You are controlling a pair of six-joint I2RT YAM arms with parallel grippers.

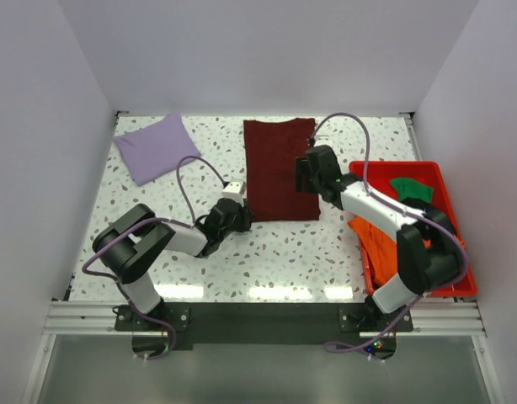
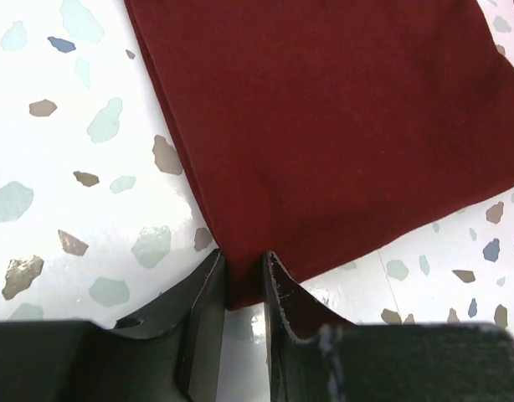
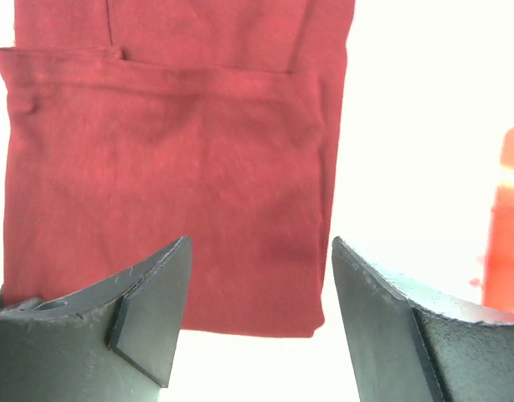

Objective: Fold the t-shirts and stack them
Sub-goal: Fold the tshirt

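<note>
A dark maroon t-shirt (image 1: 279, 168) lies folded into a long rectangle at the table's middle back. My left gripper (image 1: 242, 217) sits low at its near left corner. In the left wrist view the jaws (image 2: 244, 255) stand narrow, with the corner of the maroon cloth (image 2: 324, 126) lying between them. My right gripper (image 1: 305, 174) hovers over the shirt's right edge. Its jaws (image 3: 261, 241) are wide open above the maroon cloth (image 3: 173, 167), with nothing held. A lavender t-shirt (image 1: 153, 147) lies folded at the back left.
A red plastic bin (image 1: 456, 290) stands along the right edge. It holds an orange t-shirt (image 1: 378, 240), which drapes over its left wall, and a green one (image 1: 413, 188). The right arm reaches across in front of the bin. White walls enclose the speckled table.
</note>
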